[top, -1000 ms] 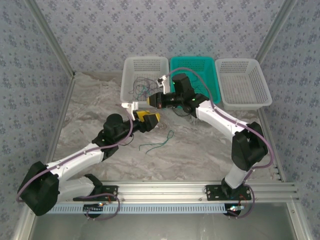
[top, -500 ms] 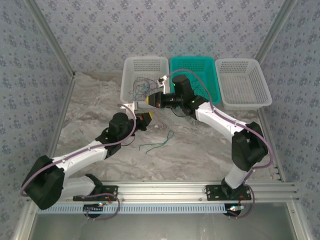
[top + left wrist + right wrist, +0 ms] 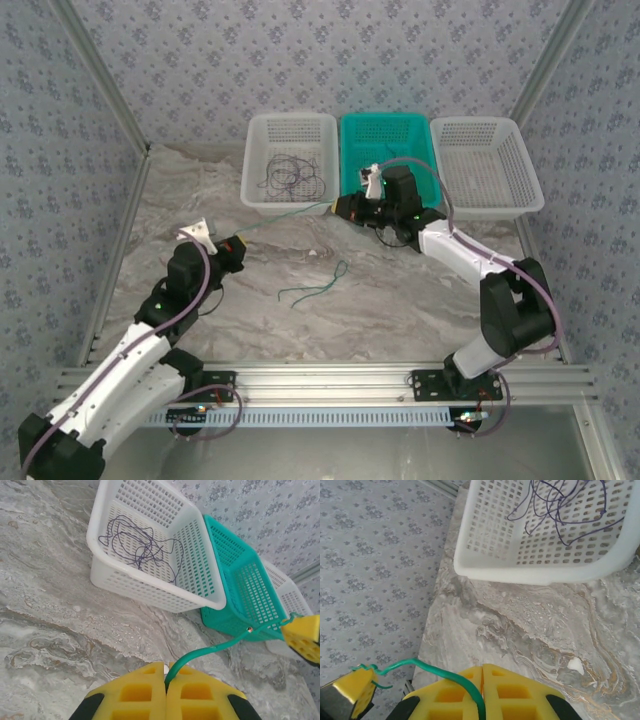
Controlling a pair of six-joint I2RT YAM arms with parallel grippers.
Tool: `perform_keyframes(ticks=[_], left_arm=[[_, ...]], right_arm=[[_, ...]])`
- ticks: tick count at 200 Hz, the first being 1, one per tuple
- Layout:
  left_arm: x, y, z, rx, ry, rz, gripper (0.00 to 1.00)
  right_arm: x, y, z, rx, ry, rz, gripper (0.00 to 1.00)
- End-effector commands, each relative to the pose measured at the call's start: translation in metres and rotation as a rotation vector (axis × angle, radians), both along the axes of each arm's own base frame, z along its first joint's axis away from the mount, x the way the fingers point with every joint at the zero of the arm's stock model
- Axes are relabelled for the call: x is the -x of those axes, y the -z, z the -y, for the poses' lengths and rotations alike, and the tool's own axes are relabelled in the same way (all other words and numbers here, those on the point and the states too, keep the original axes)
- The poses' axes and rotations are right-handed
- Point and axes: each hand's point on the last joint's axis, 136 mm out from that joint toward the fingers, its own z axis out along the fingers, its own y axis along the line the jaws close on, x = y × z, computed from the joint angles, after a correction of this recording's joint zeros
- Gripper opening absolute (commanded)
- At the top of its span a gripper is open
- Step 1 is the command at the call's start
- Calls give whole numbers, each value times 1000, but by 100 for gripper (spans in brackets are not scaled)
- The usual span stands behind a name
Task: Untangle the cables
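A green cable (image 3: 290, 221) is stretched taut above the table between my two grippers. My left gripper (image 3: 236, 246) is shut on its left end, and the cable (image 3: 210, 650) leaves the pinched yellow fingers (image 3: 135, 690) toward the teal basket. My right gripper (image 3: 343, 208) is shut on the other end, in front of that basket; the cable (image 3: 435, 669) curves out of the right gripper (image 3: 482, 669). A tangle of dark cables (image 3: 290, 175) lies in the left white basket (image 3: 255, 195). Another thin green cable (image 3: 318, 284) lies loose on the table.
Three baskets stand in a row at the back: the left white basket (image 3: 150, 592), a teal basket (image 3: 430, 135) and another white basket (image 3: 520, 185). The marble tabletop (image 3: 400, 300) lies open in front of them. Patterned walls close in both sides.
My left gripper closed on the green cable and drew back to the near left. The right gripper moved right, away from the white basket. The cable now runs straight between them.
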Motion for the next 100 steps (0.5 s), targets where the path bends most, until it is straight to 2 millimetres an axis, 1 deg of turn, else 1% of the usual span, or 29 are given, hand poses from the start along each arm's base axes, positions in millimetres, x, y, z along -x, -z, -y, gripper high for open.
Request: perform_keyframes(ticks=[1, 15, 28, 31, 33, 43, 47, 53, 54, 56, 64, 74, 100], left_arm=[[-7, 0, -15, -67, -45, 1, 0], [-10, -17, 9, -22, 72, 68, 0], [-8, -34, 31, 13, 192, 135, 11], [-7, -38, 36, 21, 216, 150, 15], [-6, -41, 38, 21, 230, 160, 16], [-2, -52, 46, 23, 282, 205, 33], [0, -56, 48, 19, 298, 220, 40], [3, -61, 50, 10, 318, 238, 48], [4, -62, 51, 8, 321, 241, 49], [5, -63, 51, 5, 325, 245, 51], [9, -69, 53, -9, 347, 262, 56], [16, -76, 57, -21, 388, 281, 58], [39, -90, 76, -42, 527, 322, 62]], right_arm=[[-34, -33, 32, -8, 156, 81, 0], [-37, -46, 32, -26, 158, 101, 0], [-40, -59, 34, -38, 167, 124, 0], [-41, -62, 35, -41, 171, 131, 0], [-42, -65, 37, -42, 177, 136, 0], [-46, -74, 43, -43, 197, 158, 0], [-48, -75, 46, -38, 204, 162, 0], [-50, -74, 53, -25, 223, 163, 0], [-52, -82, 54, -30, 226, 178, 0], [-54, -88, 56, -32, 234, 189, 0], [-61, -93, 70, -20, 274, 199, 0], [-69, -97, 88, -14, 333, 205, 0], [-96, -105, 153, -26, 545, 199, 0]])
